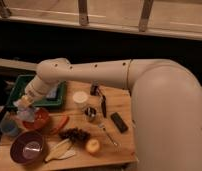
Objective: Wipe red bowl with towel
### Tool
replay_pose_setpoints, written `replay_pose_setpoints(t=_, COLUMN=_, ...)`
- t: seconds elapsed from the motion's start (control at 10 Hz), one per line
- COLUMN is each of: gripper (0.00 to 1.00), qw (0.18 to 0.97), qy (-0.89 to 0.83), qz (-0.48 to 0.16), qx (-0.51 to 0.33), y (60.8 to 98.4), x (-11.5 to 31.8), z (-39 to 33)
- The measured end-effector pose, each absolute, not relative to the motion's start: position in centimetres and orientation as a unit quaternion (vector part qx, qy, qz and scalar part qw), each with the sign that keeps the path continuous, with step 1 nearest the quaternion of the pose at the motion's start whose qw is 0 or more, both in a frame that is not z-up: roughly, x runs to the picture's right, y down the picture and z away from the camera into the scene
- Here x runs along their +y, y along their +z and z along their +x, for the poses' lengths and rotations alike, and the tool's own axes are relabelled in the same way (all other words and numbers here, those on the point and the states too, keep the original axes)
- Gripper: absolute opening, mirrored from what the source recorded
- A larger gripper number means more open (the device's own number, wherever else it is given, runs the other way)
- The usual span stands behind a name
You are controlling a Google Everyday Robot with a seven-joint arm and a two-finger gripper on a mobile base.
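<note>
I see the gripper at the left end of the wooden table, just above the red bowl. Its jaws are pressed together on the towel — the pale cloth hangs from them down to the bowl's left rim. If it touches the inside, I cannot tell.

The red bowl sits near the table's left edge in my view, in front of the green tray. Around it the place is crowded: a small blue cup just on its left, the larger purple bowl just in front, and a red pepper just on its right. Further right are a dark bunch like grapes, a round orange fruit, a white tub, a fork and a grey block — all well apart from the bowl. The white arm crosses over the tray and hides part of it.

The table is of light wood. Behind it the room is dark, with a pale ledge and railing posts above.
</note>
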State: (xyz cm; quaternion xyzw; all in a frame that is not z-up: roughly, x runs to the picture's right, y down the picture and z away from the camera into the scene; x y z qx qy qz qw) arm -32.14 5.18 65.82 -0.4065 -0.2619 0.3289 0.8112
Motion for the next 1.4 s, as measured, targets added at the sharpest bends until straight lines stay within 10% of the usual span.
replay_pose_setpoints(t=1.4, gripper=0.0, qw=0.812, qy=0.332, qz=-0.453, qx=-0.155, y=73.7, x=9.8, z=-33.4)
